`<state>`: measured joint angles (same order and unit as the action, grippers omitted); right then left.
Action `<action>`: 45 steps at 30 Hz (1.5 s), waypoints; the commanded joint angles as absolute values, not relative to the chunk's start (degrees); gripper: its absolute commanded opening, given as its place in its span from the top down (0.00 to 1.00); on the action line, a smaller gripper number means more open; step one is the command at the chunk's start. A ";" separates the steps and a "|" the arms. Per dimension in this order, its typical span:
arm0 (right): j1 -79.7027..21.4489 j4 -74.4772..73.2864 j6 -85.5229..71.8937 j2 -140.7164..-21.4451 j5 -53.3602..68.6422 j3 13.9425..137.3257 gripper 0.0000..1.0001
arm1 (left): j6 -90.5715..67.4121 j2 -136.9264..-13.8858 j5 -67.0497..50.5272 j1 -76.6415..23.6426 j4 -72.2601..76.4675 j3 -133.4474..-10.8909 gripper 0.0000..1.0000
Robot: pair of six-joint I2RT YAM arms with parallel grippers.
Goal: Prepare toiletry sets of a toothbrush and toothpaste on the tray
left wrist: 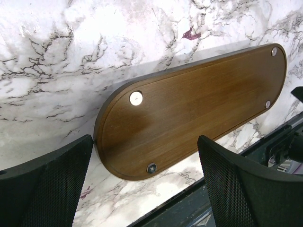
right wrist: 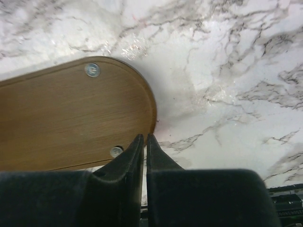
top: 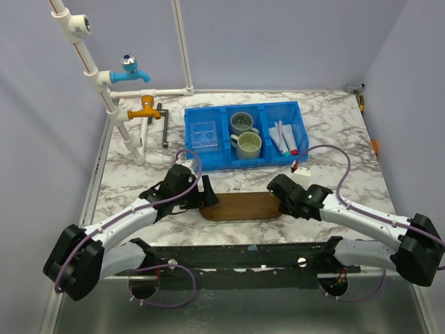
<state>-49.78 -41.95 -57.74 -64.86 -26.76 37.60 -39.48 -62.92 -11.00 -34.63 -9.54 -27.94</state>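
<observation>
The dark-brown oval wooden tray lies flat on the marble table near the front edge, with nothing on it. It also shows in the left wrist view and the right wrist view, with small metal studs near its ends. My left gripper is open and empty, low over the tray's left end. My right gripper is shut on nothing, its tips at the tray's right end. The pink and light-blue toothbrushes and whitish tubes lie in the blue bin's right compartment.
The blue three-compartment bin stands behind the tray, with two grey-green cups in its middle compartment and a clear item in its left one. White pipes with a blue tap and an orange valve stand at the back left.
</observation>
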 commanded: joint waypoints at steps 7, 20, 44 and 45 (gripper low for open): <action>-49.48 -45.13 -53.10 -64.24 -29.97 47.04 0.88 | -37.40 -64.97 -9.50 -34.89 -9.87 -30.69 0.08; -49.53 -42.48 -37.62 -72.93 -29.16 66.23 0.64 | -33.49 -53.36 0.86 -34.89 -27.67 -41.83 0.05; -40.17 -40.46 -20.95 -102.90 -14.43 96.26 0.40 | -21.11 -26.86 4.58 -34.80 -45.40 -55.72 0.01; -39.40 -40.75 -20.87 -104.09 -13.49 97.47 0.40 | -20.92 -26.03 4.17 -34.78 -45.47 -55.19 0.01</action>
<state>-41.08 -40.05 -23.66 -99.35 -20.58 92.90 -23.66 -29.61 4.58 -34.63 -43.46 -57.74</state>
